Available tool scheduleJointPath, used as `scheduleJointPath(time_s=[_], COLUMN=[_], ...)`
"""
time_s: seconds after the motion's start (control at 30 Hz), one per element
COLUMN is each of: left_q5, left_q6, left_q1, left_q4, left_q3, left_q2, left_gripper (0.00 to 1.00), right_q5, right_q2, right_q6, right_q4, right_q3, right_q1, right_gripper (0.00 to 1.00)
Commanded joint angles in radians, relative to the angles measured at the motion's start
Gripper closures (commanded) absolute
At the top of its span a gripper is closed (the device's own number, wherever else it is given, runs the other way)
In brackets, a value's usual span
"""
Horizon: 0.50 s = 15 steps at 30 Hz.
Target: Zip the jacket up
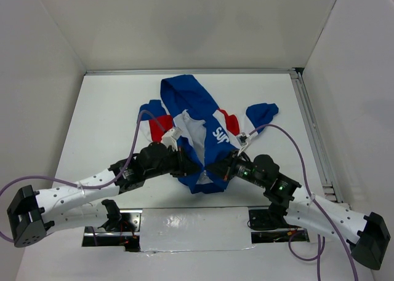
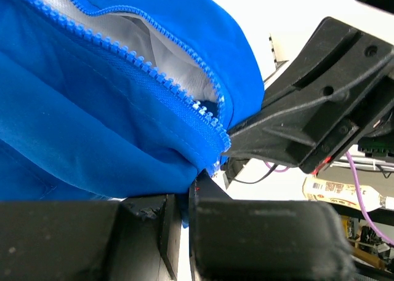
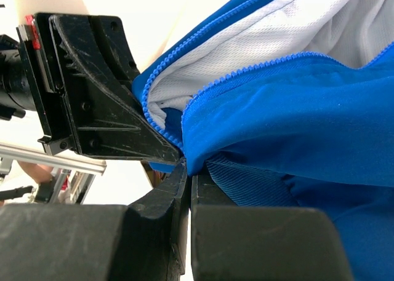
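Observation:
The small royal-blue jacket (image 1: pixel 203 130) with red and white panels and white lettering lies on the table, hood at the far end, front open and white lining showing. My left gripper (image 1: pixel 196 165) and right gripper (image 1: pixel 214 168) meet at its near hem, a little apart. In the left wrist view my gripper (image 2: pixel 183 202) is shut on the blue hem fabric (image 2: pixel 123 146) by the bottom of the zipper teeth (image 2: pixel 212 118). In the right wrist view my gripper (image 3: pixel 188 170) is shut on the hem (image 3: pixel 258 133) of the other front panel, by its zipper teeth (image 3: pixel 161 130).
The white table (image 1: pixel 104 121) has white walls on three sides and a metal rail (image 1: pixel 311 133) along its right edge. Purple cables (image 1: pixel 301 158) loop over both arms. A taped plate (image 1: pixel 191 229) sits between the arm bases.

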Motion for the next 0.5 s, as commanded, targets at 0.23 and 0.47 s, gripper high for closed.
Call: scheduleJointPath(time_s=[0.23, 0.47], left_q5=[-0.014, -0.086], left_q6=[0.017, -0.021], left_q1=[-0.013, -0.013], left_q4=[0.071, 0.037], left_q3=[-0.004, 0.010], left_q2=[-0.037, -0.034], left_gripper=[1.00, 1.00], right_q5=[-0.084, -0.104], right_q2=[-0.038, -0.023], right_q6=[0.005, 0.011], right_q4=[0.048, 0.018], right_q3=[-0.005, 0.006], right_q1=[-0.012, -0.013], right_gripper=[1.00, 1.00])
